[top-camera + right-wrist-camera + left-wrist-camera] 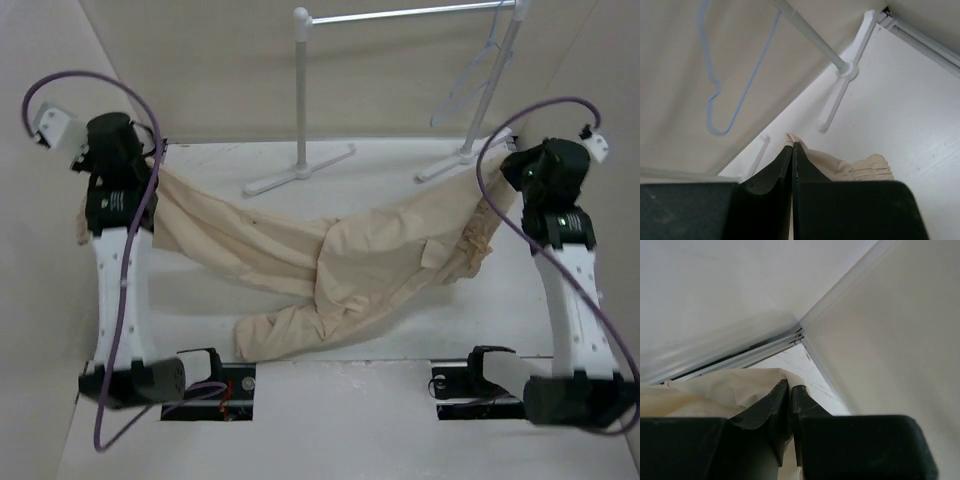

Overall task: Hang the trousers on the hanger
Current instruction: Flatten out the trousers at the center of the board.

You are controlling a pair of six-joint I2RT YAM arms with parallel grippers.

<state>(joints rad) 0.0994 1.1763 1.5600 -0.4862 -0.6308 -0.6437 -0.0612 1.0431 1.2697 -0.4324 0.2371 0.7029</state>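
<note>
Pinching wrinkled beige cloth trousers [360, 260] in left gripper [790, 387] and right gripper [792, 146]; slung between them in front of thin bluish-white wire hanger [747, 87]; draping not yet done.

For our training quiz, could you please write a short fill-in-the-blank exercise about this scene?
1. The left hand and the right hand are both ____ on the trousers.
2. The hanger hangs on the rack, nearer the ____ hand.
3. Between the hands, the trousers sag onto the ____.
Missing words: shut; right; table.
</note>
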